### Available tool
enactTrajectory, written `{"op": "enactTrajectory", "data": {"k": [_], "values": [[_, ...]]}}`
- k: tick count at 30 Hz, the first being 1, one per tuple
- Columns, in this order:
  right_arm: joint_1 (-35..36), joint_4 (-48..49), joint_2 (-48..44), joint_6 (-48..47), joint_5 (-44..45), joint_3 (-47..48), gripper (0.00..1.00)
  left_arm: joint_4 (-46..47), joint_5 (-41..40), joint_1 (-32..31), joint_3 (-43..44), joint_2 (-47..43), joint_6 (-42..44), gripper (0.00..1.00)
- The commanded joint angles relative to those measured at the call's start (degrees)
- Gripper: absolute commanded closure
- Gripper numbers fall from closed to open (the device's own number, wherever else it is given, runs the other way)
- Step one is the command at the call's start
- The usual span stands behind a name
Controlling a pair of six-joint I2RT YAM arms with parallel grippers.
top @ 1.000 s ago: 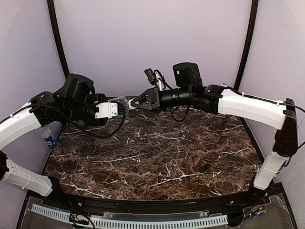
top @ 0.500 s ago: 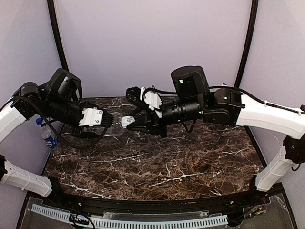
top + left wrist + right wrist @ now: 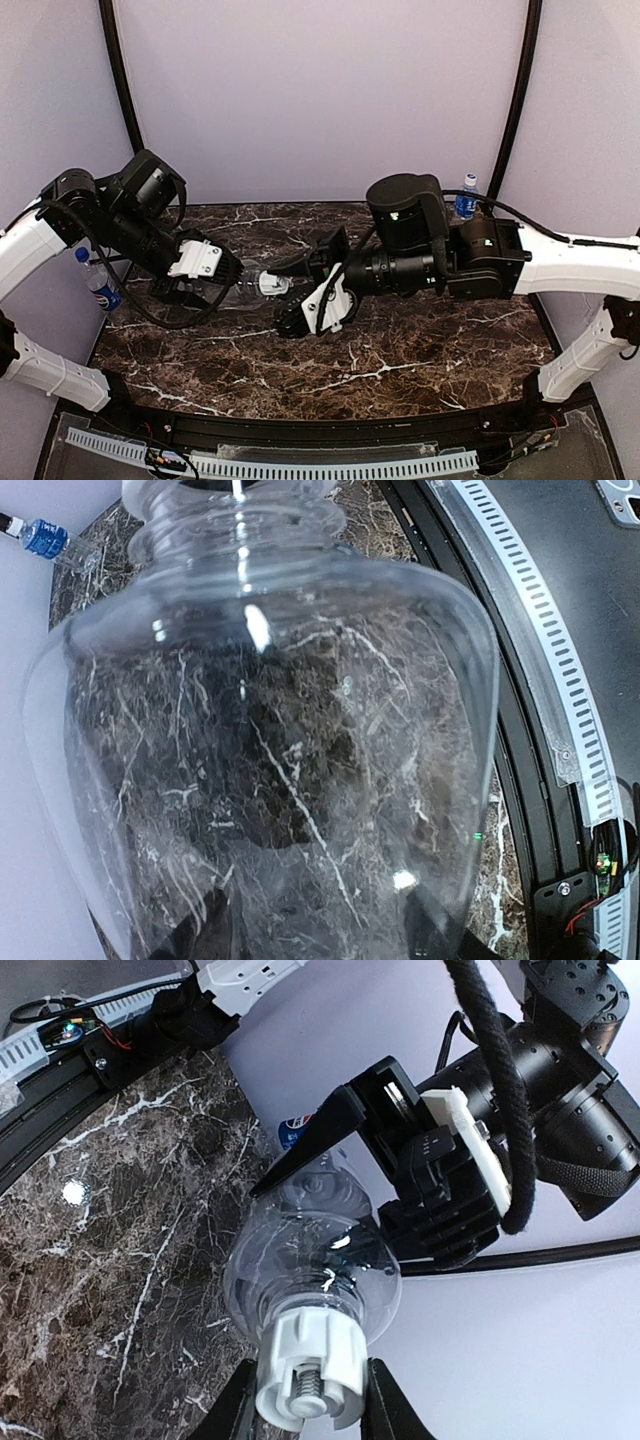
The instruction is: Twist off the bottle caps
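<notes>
Right gripper first: its two fingers are clenched on either side of the white ribbed plastic screw cap, one pad on each flank. The cap sits at the neck end of the clear unlabelled plastic bottle, which lies roughly level in the air above the dark marble-patterned table, left of centre, with its neck pointing right. The left gripper is grasping the bottle's body from the left, and in the left wrist view the transparent wall fills almost the whole frame. Both arms meet over the middle of the table, grippers nose to nose. Further out, a blue-labelled plastic bottle stands at the table's left edge, and a small blue-capped bottle stands upright at the far right corner.
</notes>
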Motion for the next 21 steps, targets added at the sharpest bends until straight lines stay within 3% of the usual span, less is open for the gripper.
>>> {"op": "enactTrajectory", "data": {"k": [1,3,5,6,10,13,15,18,21], "values": [[0.39,9.52,-1.87,-2.81,6.51,-2.78,0.54,1.31,0.85,0.21,0.44,-1.06,-1.65,0.47],[0.21,12.44,-3.49,4.93,7.49,-3.93,0.24,3.9,-1.79,0.21,-1.23,-1.79,-2.45,0.47],[-0.34,14.14,-5.46,12.65,6.91,-4.88,0.06,8.0,-5.62,0.2,-3.63,-2.77,-3.21,0.47],[-0.96,14.64,-6.69,17.39,6.03,-5.43,0.02,9.83,-7.33,0.21,-5.27,-3.49,-3.45,0.47],[-6.04,14.72,-10.69,38.52,-1.49,-7.23,0.01,23.81,-21.05,0.19,-10.24,-4.92,-3.85,0.47],[-9.77,14.72,-10.56,59.45,-7.6,-5.57,0.01,35.45,-32.09,0.13,-13.24,-5.04,-0.4,0.47],[-11.87,14.41,-8.47,75.26,-6.38,-2.37,0.02,41.64,-37.64,0.14,-15.78,-5.05,2.88,0.46],[-15.69,5.93,-4.29,98.69,-3.42,2.69,0.15,50.54,-43.48,0.0,-19.79,-5.4,8.27,0.46],[-16.68,5.55,-2.01,107.92,-4.26,3.72,0.2,54.68,-45.91,-0.51,-21.78,-5.7,11.31,0.46]]}}
